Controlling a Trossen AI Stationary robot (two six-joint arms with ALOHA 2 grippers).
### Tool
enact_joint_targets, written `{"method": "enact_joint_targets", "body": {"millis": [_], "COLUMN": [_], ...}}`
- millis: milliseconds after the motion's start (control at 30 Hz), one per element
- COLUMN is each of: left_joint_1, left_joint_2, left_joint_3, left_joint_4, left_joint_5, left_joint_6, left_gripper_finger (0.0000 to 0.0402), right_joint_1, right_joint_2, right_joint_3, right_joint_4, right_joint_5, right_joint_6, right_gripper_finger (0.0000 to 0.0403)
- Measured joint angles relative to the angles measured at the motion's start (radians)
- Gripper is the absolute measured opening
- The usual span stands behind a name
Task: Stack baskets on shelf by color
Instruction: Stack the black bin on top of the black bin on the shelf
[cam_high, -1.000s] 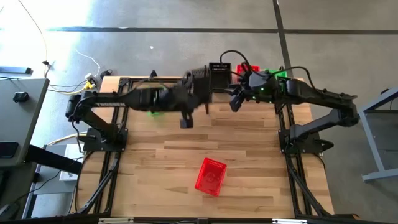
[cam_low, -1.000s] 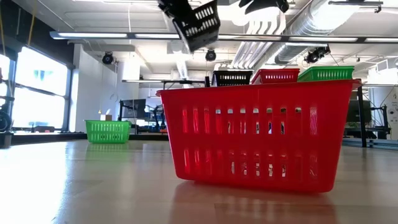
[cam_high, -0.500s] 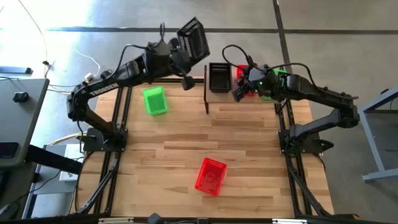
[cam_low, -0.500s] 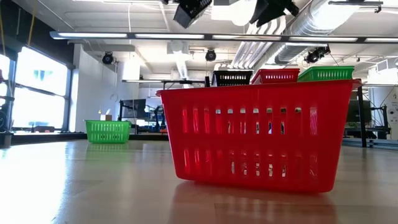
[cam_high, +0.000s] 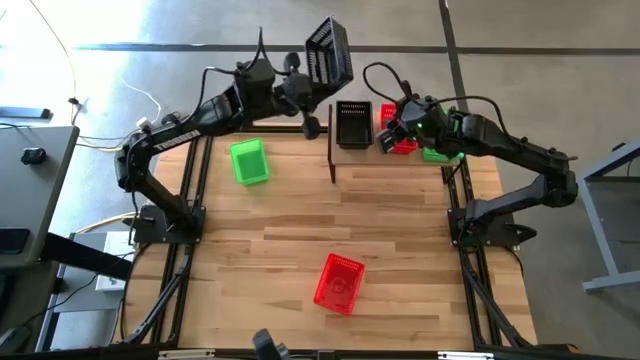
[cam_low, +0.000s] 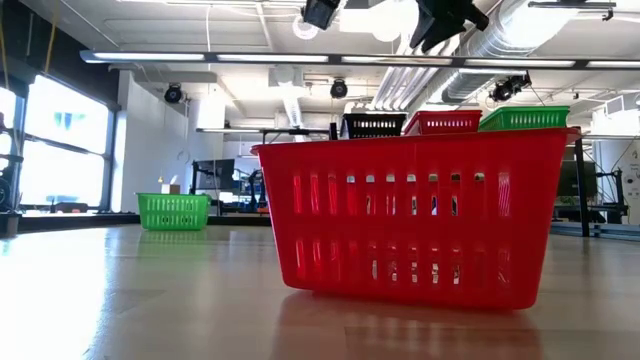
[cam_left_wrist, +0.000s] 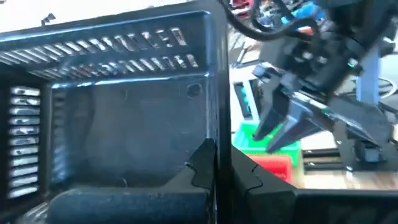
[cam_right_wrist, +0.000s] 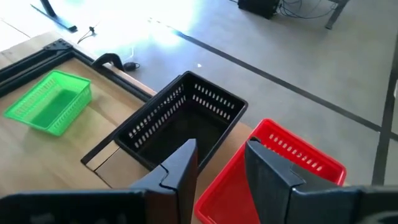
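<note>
A black basket (cam_high: 328, 52) hangs high over the table's far edge, left of the shelf (cam_high: 331, 160), with my left gripper (cam_high: 308, 78) shut on it. A black basket (cam_high: 352, 124), a red one (cam_high: 398, 140) and a green one (cam_high: 440, 152) stand side by side on the shelf. My right gripper (cam_right_wrist: 221, 163) hovers open above the shelf's black basket (cam_right_wrist: 183, 124) and red basket (cam_right_wrist: 273, 168), touching neither. A green basket (cam_high: 248, 161) rests on the table at the far left. Another red basket (cam_high: 339, 283) sits near the front. My left gripper pinches one side wall (cam_left_wrist: 219, 124) of the black basket at its rim, with one finger inside the basket and one outside. The fingers reach out level from the table's left. The basket is lifted clear and tipped on its side, its opening toward the wrist camera.
The shelf's dark post (cam_high: 331, 160) stands upright at its left end. The near red basket (cam_low: 415, 220) fills the middle of the low view. Bare wood lies between the green basket and the near red one.
My left gripper has carried the black basket up and toward the table's far edge, then right toward the shelf, tipping it more onto its side. My right gripper has drifted toward the far edge, over the shelf's baskets, and stays open.
</note>
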Motion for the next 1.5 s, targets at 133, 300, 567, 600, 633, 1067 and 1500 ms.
{"method": "enact_joint_targets", "body": {"millis": [133, 300, 567, 600, 633, 1067, 1500], "left_joint_1": [0.022, 0.026, 0.025, 0.023, 0.02, -0.035, -0.041], "left_joint_2": [0.041, 0.096, 0.188, 0.198, 0.208, 0.295, 0.31], "left_joint_3": [0.047, 0.067, 0.066, 0.066, 0.066, 0.066, 0.066], "left_joint_4": [-0.024, -0.023, -0.076, -0.084, -0.093, -0.175, -0.247], "left_joint_5": [-0.005, 0.048, 0.064, 0.068, 0.071, 0.052, 0.002], "left_joint_6": [-0.024, -0.081, -0.088, -0.088, -0.088, -0.038, -0.008], "left_gripper_finger": [0.0, 0.0, 0.0, 0.0, 0.0, 0.0, 0.0], "right_joint_1": [-0.021, -0.03, -0.03, -0.03, -0.03, -0.03, -0.029], "right_joint_2": [0.0, 0.0, 0.0, 0.0, 0.0, 0.0, 0.0], "right_joint_3": [0.0, 0.0, 0.0, 0.0, 0.0, 0.0, 0.0], "right_joint_4": [0.0, -0.013, -0.115, -0.125, -0.132, -0.153, -0.16], "right_joint_5": [-0.001, 0.0, 0.07, 0.071, 0.071, 0.059, 0.047], "right_joint_6": [0.021, 0.034, 0.133, 0.134, 0.134, 0.153, 0.157], "right_gripper_finger": [0.0119, 0.0119, 0.0119, 0.0119, 0.0119, 0.0119, 0.0119]}}
